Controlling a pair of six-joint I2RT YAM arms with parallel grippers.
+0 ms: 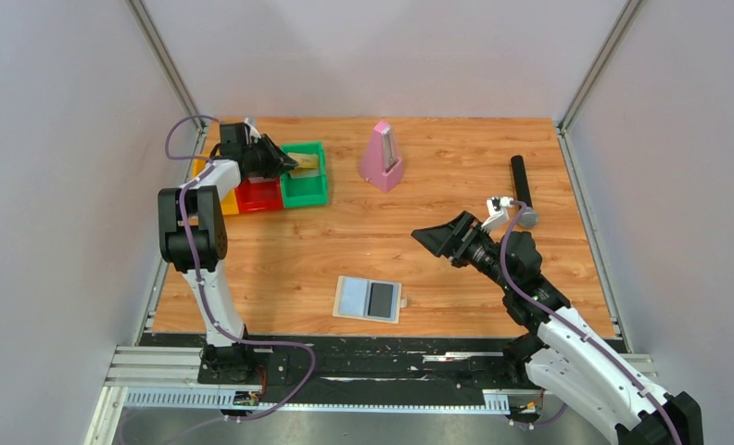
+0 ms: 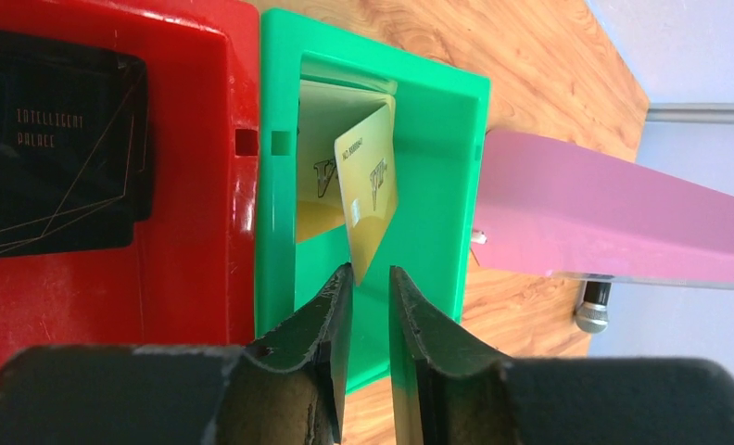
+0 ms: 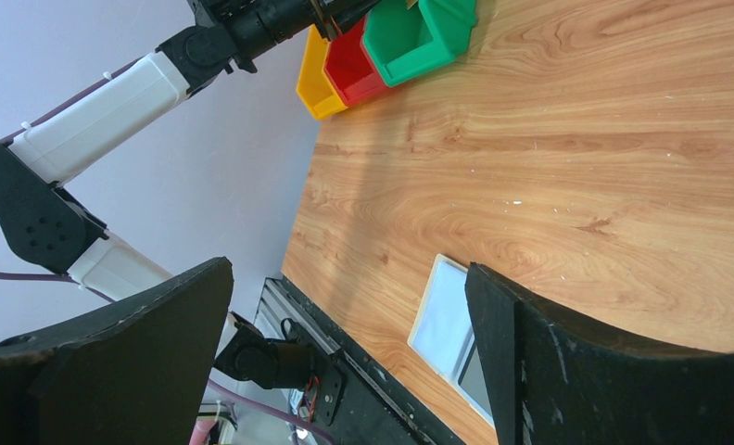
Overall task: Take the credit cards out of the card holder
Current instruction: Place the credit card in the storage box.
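Yellow-gold thin credit card [image 2: 368, 185] leans in the green plastic bin [image 2: 275, 213] far back-left of the cream bifold card holder [image 1: 352, 297], left gripper [image 2: 371, 287] jaws slack around its corner, so halfway there imo, and the wide-open right gripper [image 1: 433, 241] near the holder should pinch its dark grey card [image 1: 381, 299] next.

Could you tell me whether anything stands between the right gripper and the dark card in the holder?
Nothing visible does: only table lies between the open right gripper and the holder, where the dark card shows in the right panel.
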